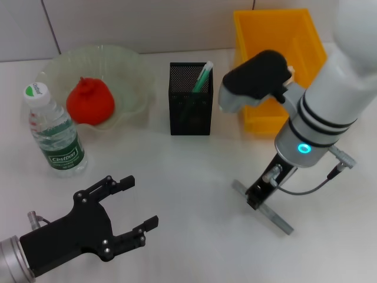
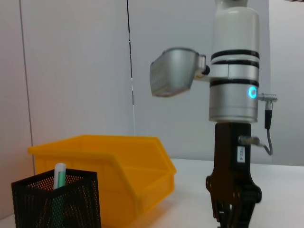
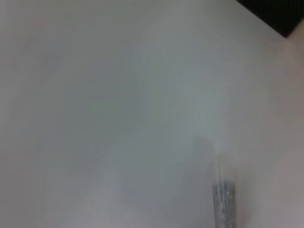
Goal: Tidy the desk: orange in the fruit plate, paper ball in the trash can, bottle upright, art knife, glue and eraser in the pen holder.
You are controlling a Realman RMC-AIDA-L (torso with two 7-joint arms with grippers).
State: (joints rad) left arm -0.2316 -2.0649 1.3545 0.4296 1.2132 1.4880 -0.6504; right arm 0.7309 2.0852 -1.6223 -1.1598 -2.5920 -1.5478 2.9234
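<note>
The orange lies in the fruit plate at the back left. The bottle stands upright in front of the plate. The pen holder stands at the back middle with a green-and-white stick in it. The yellow trash can is at the back right. A grey art knife is held just over the table at the right. My right gripper is closed on the knife's middle. My left gripper is open and empty at the front left. The paper ball is in the trash can, mostly hidden by my right arm, and the eraser is out of view.
The left wrist view shows the trash can, the pen holder and the right gripper from the side. The right wrist view shows one end of the knife over the white table. A wall runs along the back.
</note>
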